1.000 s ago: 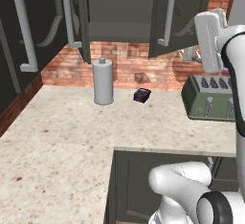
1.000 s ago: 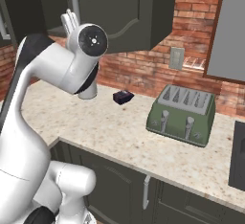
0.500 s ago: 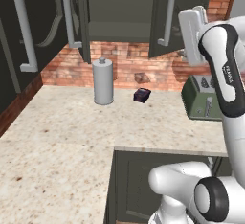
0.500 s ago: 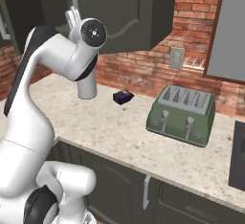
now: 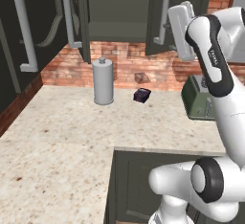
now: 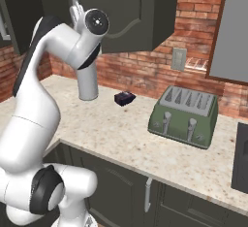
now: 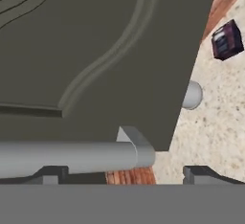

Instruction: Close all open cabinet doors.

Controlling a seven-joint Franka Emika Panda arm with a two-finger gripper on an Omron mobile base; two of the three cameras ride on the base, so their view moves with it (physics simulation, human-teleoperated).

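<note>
Two cabinet doors stand open over the counter. The left one (image 5: 84, 22) shows edge-on. The right one (image 5: 154, 17) (image 6: 131, 12) is a dark grey-green panel with an arched moulding and a long silver bar handle (image 5: 162, 12). My gripper (image 5: 176, 24) is raised just to the right of this door, close against it. In the hand view the door panel (image 7: 105, 50) is very near and the handle (image 7: 67, 156) lies across the bottom, its end between the two fingertips. The gripper (image 7: 127, 174) is open and holds nothing.
On the speckled counter (image 5: 62, 132) below stand a grey cylinder (image 5: 103, 81) (image 6: 88, 83), a small dark box (image 5: 141, 95) (image 6: 124, 98) and a green toaster (image 6: 186, 116). Tall dark cabinet doors with handles (image 5: 24, 31) line the left corner.
My hand has moved left and slightly up, from beside the toaster side toward the right open door. The right door has swung slightly toward closed; the left door and counter objects have not moved.
</note>
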